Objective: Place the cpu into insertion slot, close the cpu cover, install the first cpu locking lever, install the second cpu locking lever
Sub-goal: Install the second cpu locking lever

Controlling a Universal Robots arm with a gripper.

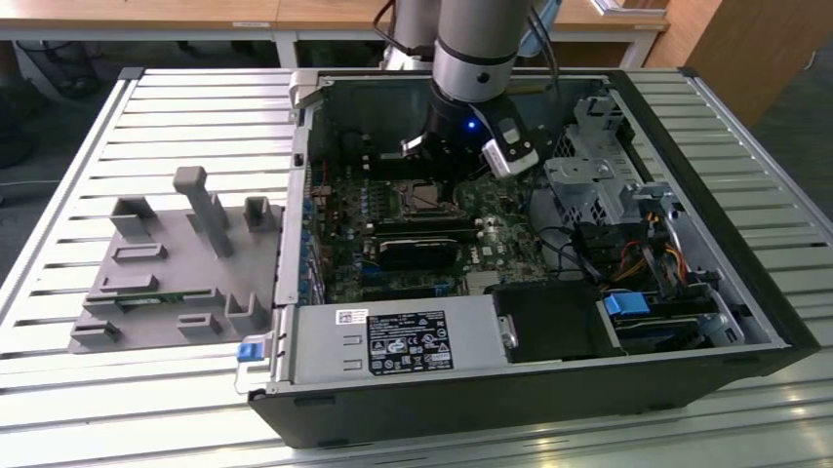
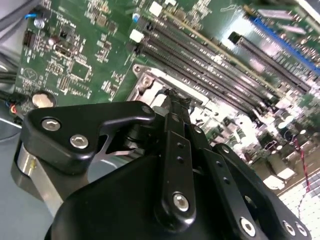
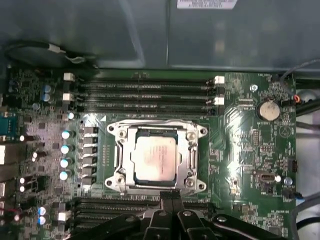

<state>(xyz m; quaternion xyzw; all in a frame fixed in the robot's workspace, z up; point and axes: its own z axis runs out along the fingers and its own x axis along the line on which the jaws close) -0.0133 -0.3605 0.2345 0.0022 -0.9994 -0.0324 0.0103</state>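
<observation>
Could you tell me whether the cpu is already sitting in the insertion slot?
Yes, in the first wrist view the cpu lies flat inside the insertion slot.

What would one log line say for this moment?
chip: lying in socket | cover: down around chip | gripper: just over socket edge, fingers together, holding nothing

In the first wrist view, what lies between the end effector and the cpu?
Only the near edge of the silvery cpu cover lies between the end effector and the cpu; the first wrist view shows this.
</observation>
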